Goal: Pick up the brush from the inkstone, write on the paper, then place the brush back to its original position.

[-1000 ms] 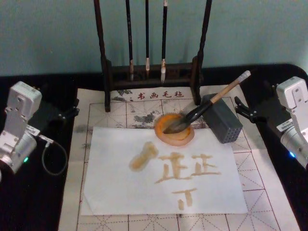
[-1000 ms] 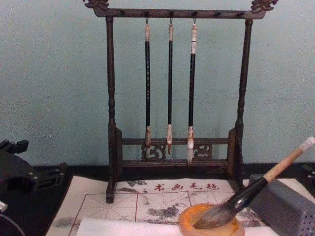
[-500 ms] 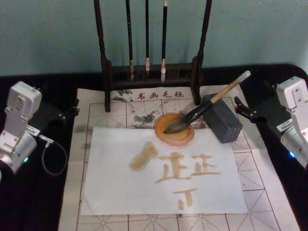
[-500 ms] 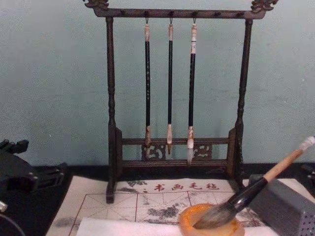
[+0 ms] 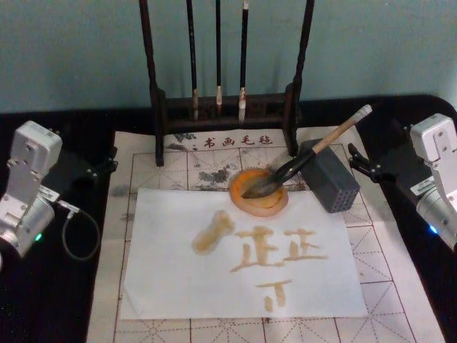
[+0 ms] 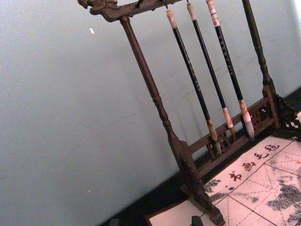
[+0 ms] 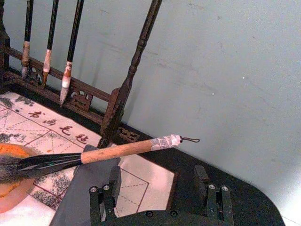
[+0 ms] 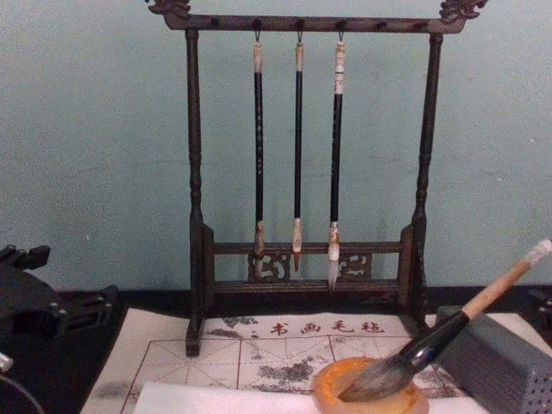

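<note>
The brush (image 5: 314, 148) lies slanted, its bristle head resting in the round orange inkstone (image 5: 239, 187) and its tan handle propped on a grey block (image 5: 330, 179). In the chest view the brush (image 8: 466, 315) leans the same way into the inkstone (image 8: 332, 384). The white paper (image 5: 178, 279) carries amber characters and a smear. My right gripper (image 7: 157, 181) is open and holds nothing, just right of the brush handle's white end (image 7: 164, 141); in the head view the right gripper (image 5: 353, 161) sits at the mat's right edge. My left gripper (image 5: 107, 161) rests open at the far left.
A dark wooden rack (image 5: 221, 107) with three thin hanging brushes stands behind the inkstone. A gridded practice mat (image 5: 400, 286) lies under the paper. A loose cable (image 5: 78, 236) loops beside the left arm.
</note>
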Tool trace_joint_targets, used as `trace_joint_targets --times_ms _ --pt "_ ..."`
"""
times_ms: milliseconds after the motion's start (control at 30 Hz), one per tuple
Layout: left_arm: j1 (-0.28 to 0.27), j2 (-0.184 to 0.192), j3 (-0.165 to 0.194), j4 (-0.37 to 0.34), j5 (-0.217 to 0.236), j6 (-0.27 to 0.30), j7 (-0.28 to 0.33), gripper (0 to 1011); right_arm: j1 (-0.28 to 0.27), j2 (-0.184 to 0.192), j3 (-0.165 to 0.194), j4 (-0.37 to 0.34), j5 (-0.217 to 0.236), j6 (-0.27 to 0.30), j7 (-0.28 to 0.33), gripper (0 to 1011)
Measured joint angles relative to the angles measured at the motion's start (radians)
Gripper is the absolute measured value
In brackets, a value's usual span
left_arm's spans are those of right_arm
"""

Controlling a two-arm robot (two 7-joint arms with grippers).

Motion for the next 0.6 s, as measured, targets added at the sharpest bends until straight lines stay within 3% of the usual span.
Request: trace_joint_targets --times_ms 600 --pt "0.0 0.0 0.0 0.0 0.0 0.0 0.0 1001 0.0 0.0 0.0 0.0 0.0 0.0 0.0 1000"
